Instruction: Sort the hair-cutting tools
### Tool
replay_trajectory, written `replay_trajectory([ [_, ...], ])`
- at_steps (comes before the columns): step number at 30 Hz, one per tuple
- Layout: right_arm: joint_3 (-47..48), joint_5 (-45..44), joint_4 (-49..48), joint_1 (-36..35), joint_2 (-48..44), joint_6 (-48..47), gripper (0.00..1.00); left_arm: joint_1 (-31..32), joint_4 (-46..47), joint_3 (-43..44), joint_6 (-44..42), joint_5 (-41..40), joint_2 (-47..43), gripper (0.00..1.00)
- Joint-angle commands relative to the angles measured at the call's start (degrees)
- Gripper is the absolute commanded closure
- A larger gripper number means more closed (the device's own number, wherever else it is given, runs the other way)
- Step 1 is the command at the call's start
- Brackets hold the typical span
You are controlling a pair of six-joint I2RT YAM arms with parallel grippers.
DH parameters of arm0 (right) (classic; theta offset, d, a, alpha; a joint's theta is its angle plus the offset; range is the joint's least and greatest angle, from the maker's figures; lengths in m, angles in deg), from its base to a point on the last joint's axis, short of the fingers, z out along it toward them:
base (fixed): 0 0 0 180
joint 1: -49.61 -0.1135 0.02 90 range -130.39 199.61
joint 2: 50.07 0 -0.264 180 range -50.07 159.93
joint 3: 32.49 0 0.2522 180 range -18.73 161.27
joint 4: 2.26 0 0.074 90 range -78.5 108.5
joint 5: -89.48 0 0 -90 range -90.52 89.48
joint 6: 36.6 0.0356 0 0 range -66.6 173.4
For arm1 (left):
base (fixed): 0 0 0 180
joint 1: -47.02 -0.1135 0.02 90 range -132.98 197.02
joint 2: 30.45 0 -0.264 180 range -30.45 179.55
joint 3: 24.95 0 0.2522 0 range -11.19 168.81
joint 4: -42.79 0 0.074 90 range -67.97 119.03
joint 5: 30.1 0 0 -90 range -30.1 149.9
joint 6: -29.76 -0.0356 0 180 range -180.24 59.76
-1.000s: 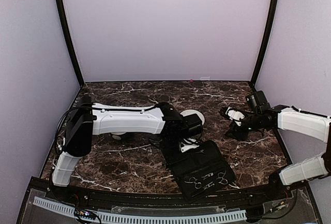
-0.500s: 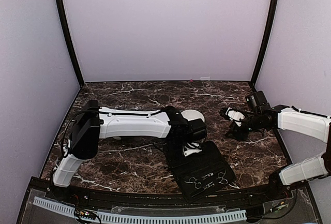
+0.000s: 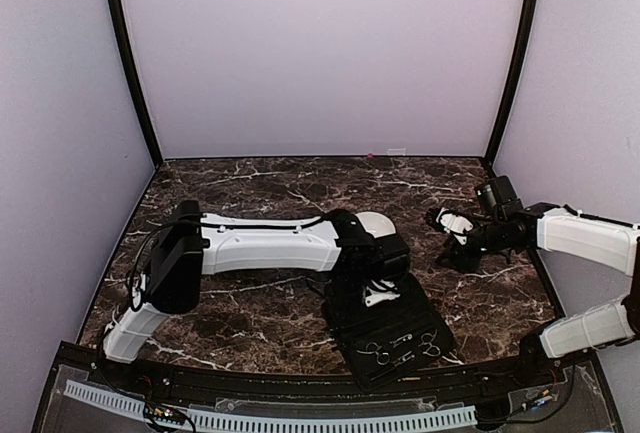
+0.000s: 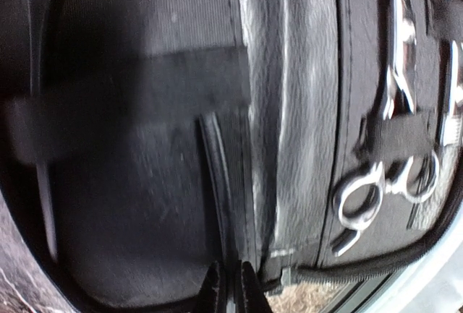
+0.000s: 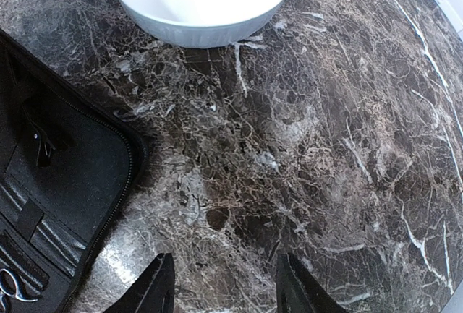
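The left gripper (image 4: 231, 291) hangs low over the open black case (image 3: 404, 305), fingers pinching a thin dark stick (image 4: 217, 183). Scissors (image 4: 380, 183) sit strapped at the case's near end. Far right, the right gripper (image 5: 224, 284) hovers spread above the table (image 5: 325, 147).

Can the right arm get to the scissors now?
Probably yes: the right gripper is open beside the case, and the left gripper hangs over its far half, off the scissors.

Shiny metal scissors (image 4: 376, 183), leather-like case (image 4: 145, 204)
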Motion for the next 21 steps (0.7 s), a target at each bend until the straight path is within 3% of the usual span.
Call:
replay_trajectory([
  [1,1.36,0.51,-0.28,-0.38,-0.03,-0.38,0.52,0.10,-1.78,4.06,-0.61,0.58,3.09,1.00],
  [7,1.36,0.57,-0.19,-0.39,-0.11,-0.41,0.52,-0.11,-2.15,7.94,-0.01,0.05,5.97,1.00],
  [21,1.29,0.87,-0.11,-0.38,0.21,-0.34,0.52,-1.13,8.10,10.59,0.32,1.70,7.93,1.00],
])
